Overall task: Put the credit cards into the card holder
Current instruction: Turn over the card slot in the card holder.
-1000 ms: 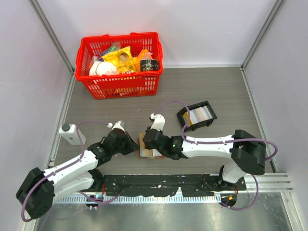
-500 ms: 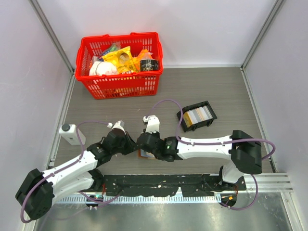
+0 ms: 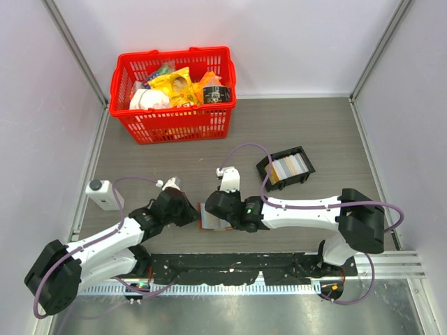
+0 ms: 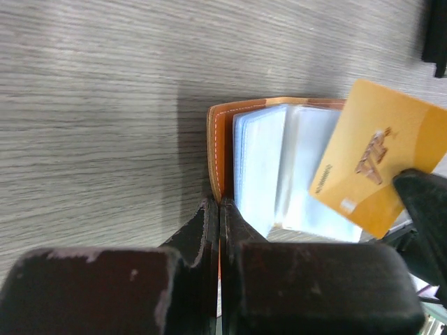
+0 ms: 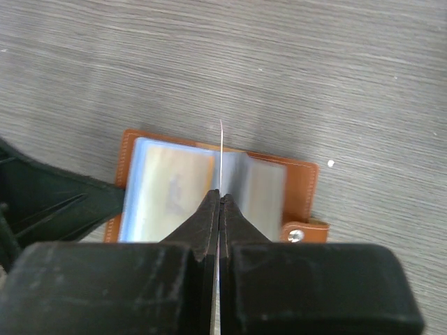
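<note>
Right gripper [image 5: 220,199]: jaws clamped on yellow-orange card [image 4: 380,157], held edge-on directly over the open card holder [image 5: 297,188]. Left gripper [image 4: 218,209]: pinches the holder's 9 o'clock edge. You slide the card down; remaining credit cards [image 3: 290,166] lie at 2 o'clock.

card holder [image 4: 218,150]: orange-brown leather, pale stitching along the edge, clear bluish-white sleeves inside. Held card [image 4: 380,157]: yellow-orange, darker brown logo and print. Table [image 3: 314,132]: grey wood grain. Basket [image 3: 174,122]: red mesh. Tray [image 3: 286,168]: black; cards in it white, grey, one yellow-orange. Arms: white links, black joints, purple cables. Gripper fingers [image 5: 209,220]: black.
</note>
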`<state>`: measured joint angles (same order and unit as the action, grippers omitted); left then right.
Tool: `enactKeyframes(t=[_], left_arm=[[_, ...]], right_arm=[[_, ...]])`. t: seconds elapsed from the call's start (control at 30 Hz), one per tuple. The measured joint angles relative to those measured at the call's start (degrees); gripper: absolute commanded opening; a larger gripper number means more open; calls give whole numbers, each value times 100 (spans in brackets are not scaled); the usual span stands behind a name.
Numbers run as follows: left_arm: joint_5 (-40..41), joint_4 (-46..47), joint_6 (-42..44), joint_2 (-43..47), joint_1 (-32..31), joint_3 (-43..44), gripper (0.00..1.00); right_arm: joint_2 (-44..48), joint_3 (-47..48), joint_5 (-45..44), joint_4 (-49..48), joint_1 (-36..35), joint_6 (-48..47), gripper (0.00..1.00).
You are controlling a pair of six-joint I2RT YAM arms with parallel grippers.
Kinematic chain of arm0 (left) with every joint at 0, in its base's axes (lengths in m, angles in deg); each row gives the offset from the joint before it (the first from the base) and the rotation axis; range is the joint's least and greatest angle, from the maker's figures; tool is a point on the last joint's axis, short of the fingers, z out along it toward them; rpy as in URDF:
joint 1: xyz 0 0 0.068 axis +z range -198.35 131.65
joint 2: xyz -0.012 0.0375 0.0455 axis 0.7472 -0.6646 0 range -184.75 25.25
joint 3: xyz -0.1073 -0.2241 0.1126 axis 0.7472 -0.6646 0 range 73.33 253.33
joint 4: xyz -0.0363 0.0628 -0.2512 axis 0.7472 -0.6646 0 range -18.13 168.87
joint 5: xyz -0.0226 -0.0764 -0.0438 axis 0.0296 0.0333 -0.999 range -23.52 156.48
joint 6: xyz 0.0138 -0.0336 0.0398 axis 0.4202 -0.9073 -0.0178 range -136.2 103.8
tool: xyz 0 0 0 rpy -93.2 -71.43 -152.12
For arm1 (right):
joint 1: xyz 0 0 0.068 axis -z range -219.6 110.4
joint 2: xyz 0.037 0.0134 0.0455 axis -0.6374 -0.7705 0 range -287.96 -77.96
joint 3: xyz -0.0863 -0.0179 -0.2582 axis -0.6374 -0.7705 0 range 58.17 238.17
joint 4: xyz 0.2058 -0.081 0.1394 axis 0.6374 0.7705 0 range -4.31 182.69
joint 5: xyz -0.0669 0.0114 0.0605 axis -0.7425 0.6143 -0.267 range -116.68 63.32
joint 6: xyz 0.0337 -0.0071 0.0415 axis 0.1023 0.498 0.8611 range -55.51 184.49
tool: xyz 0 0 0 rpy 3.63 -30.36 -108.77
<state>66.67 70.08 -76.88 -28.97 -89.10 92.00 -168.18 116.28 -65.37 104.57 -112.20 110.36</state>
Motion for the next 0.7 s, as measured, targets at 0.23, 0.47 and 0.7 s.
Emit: enactKeyframes(t=[0.23,0.47,0.7], left_arm=[[37,44,-2,-173,0,-168,0],[61,170,2,-306,0,-205,0],[63,321,-2,-409,0,-212,0]], right_arm=[[291,-562,435,-173,365,127,1],[737,-730,1019,-636,535,144,1],[874,-1462,2004,-1460,986,505,1]])
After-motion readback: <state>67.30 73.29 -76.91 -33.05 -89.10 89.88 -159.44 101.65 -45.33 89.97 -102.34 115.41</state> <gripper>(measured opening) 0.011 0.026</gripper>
